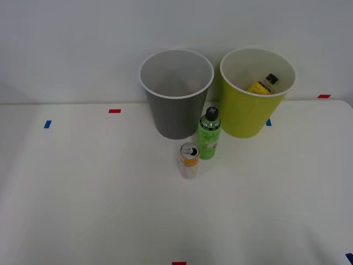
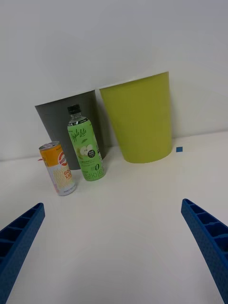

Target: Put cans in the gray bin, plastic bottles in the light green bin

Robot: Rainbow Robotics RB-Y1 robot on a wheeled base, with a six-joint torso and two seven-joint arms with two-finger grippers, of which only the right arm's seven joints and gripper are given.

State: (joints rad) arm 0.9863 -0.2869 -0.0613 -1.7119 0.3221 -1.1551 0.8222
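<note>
Right wrist view: right gripper (image 2: 114, 247) spread wide, blue ribbed fingers (image 2: 19, 237) at either side, holding nothing, facing standing items, likely lining up next pick. Green-labelled bottle (image 2: 85, 145) upright; can (image 2: 58, 168) upright just beside it, nearer and to left. Gray bin (image 1: 176, 94) behind both, inside bare. Light green bin (image 1: 257, 91) right of it, yellow-labelled bottle (image 1: 263, 84) already inside. White table (image 1: 83, 193) carries red and blue tape marks; plain pale wall behind.
</note>
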